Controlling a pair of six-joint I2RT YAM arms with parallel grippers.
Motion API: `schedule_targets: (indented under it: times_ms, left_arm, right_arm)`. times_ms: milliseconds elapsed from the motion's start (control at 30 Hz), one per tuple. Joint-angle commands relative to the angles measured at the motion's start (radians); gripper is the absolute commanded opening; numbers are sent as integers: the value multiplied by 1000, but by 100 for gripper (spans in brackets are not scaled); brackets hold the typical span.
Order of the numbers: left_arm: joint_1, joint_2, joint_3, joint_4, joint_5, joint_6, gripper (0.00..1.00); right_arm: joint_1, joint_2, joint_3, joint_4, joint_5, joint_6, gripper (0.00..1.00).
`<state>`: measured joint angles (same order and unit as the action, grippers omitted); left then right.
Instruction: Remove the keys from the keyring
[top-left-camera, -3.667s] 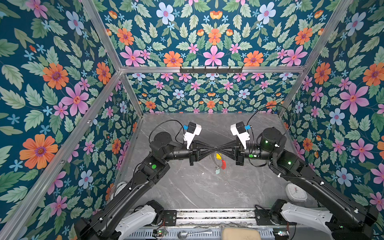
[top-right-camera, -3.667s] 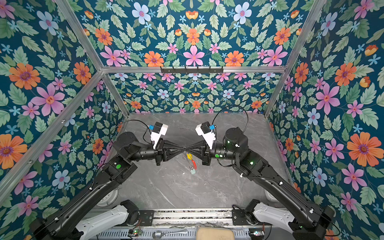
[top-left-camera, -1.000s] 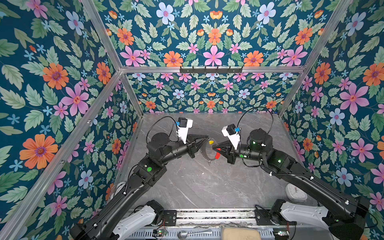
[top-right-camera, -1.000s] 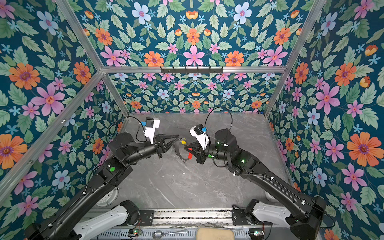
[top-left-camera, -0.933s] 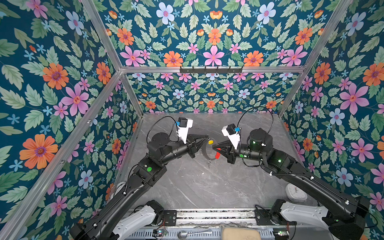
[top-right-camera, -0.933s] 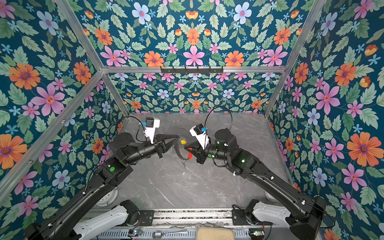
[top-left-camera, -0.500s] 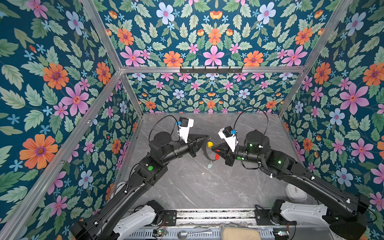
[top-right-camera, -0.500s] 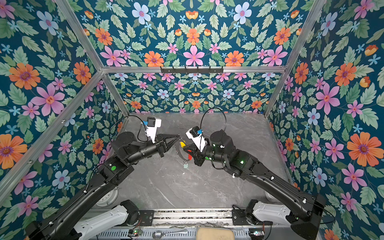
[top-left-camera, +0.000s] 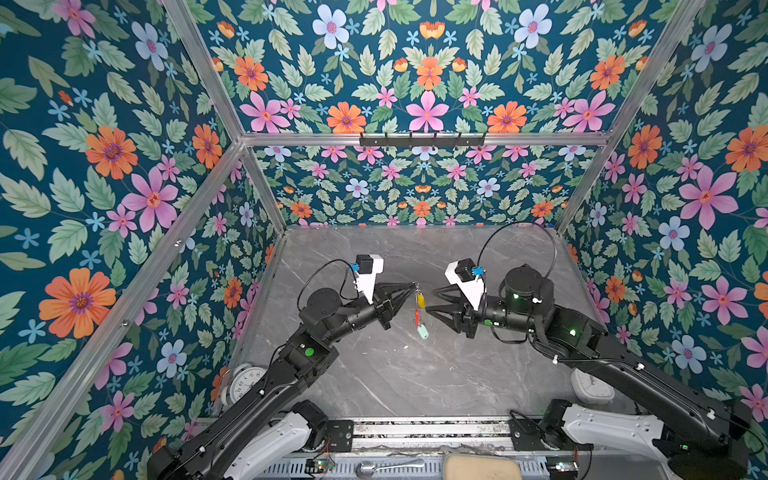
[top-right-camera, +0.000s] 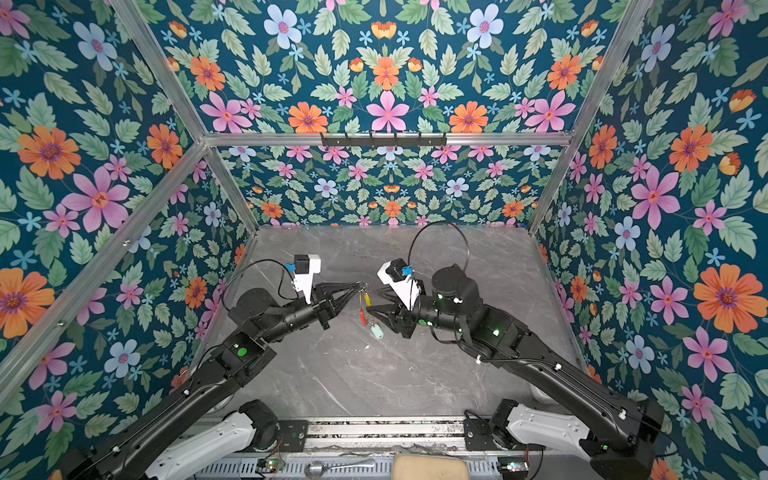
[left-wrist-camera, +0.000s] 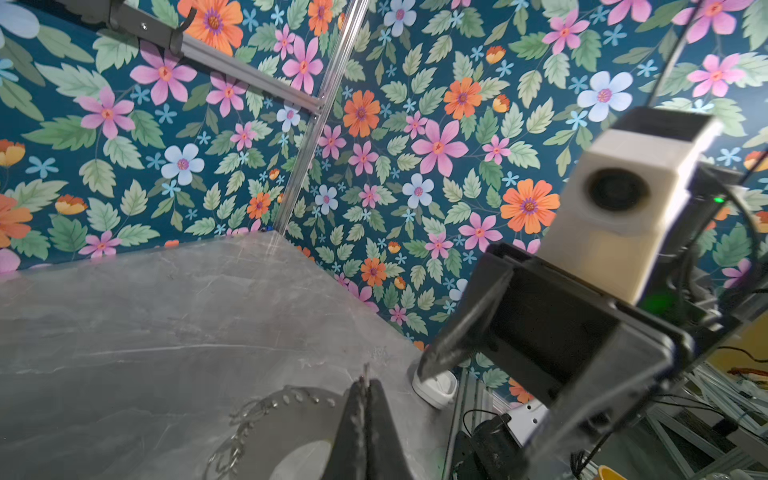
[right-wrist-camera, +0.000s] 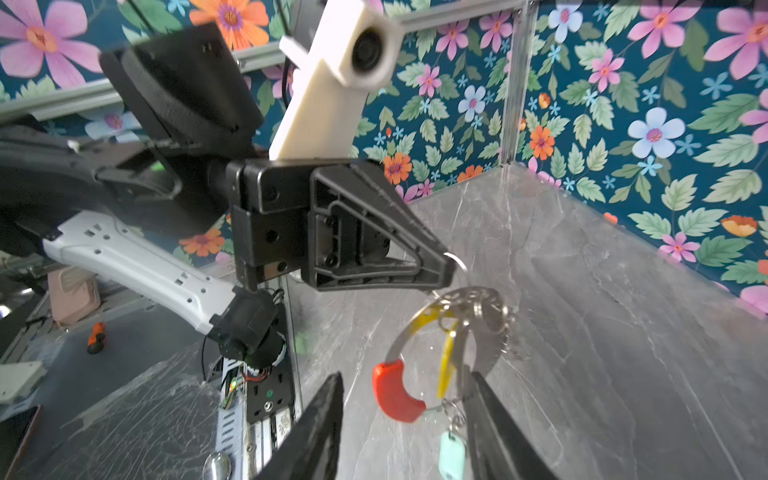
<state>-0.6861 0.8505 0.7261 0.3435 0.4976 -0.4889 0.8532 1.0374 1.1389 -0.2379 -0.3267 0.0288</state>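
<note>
White clock (top-left-camera: 243, 384) nr wall, spoon (top-left-camera: 390, 465) at front, black hook rack (top-left-camera: 422, 140)

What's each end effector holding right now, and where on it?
Left end effector pinches the keyring by its upper rim; it hangs below. Right end effector is open, holding nothing.

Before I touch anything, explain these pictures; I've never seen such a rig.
Two black robot arms work over a grey marble table. Two pictures look down from overhead; two come from cameras on the arms' wrists. The left tool is pinched shut on the top of a large thin grey metal keyring with a red sleeve, holding it aloft. A yellow-tagged silver key and a mint-tagged key hang from it. The right tool is open, close beside the ring, gripping nothing. A white round clock sits by the left wall.
</note>
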Motion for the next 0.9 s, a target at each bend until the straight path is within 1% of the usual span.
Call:
schedule_targets:
  times_ms: [0, 67, 200, 333, 500, 567, 667, 867]
  left_arm:
    - [2, -16, -53, 269, 30, 1, 0]
    - [2, -29, -104, 383, 36, -9, 0]
    - [2, -26, -160, 549, 64, -34, 0]
    - [1, 4, -176, 678, 136, -77, 0]
    - [2, 57, -182, 830, 209, -160, 0]
    - [2, 77, -180, 883, 231, -191, 0]
    - [2, 93, -179, 936, 246, -224, 0]
    - [2, 97, -186, 977, 235, -234, 0]
  right_arm:
    - [-56, -38, -24, 95, -81, 77, 49]
    - [-70, -50, -38, 116, -85, 94, 49]
    - [-71, -48, -54, 169, -97, 128, 49]
    - [-70, -46, -81, 249, -115, 168, 49]
    - [-71, -36, -99, 340, -207, 224, 50]
    - [-69, -30, -109, 369, -232, 243, 50]
    - [-71, -33, -128, 400, -238, 262, 50]
    - [-65, -34, -160, 474, -325, 286, 50]
